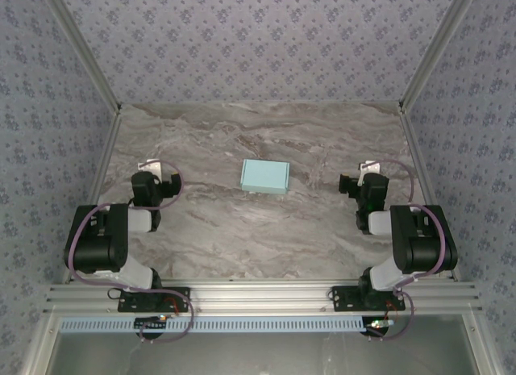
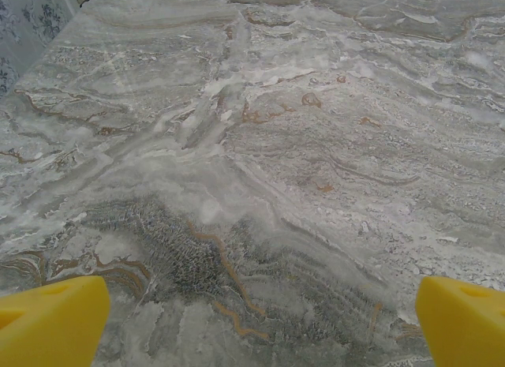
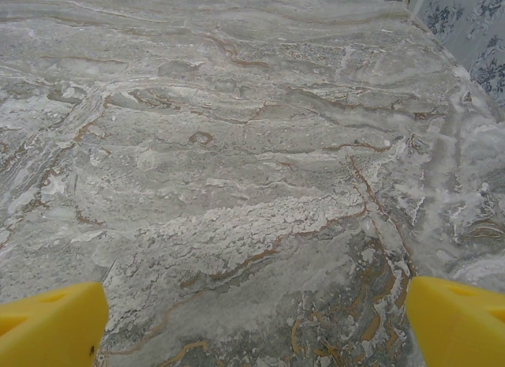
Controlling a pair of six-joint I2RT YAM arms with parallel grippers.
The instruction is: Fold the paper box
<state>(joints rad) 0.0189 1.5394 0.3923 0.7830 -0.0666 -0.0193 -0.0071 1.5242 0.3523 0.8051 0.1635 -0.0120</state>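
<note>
Left hand (image 2: pixel 256 323) spread wide, holding nothing; right hand (image 3: pixel 254 323) same; paper box (image 1: pixel 264 176) on table (image 1: pixel 210 230) between them, untouched.

The black left arm (image 1: pixel 101 238) sits folded near its base with the elbow bent. Its left tool (image 1: pixel 155 167) points forward and downward, yellow fingertips (image 2: pixel 51 320) spread wide with nothing between them. The black right arm (image 1: pixel 419 239) mirrors this pose, and its right tool (image 1: pixel 367 168) gapes equally wide and empty.
</note>
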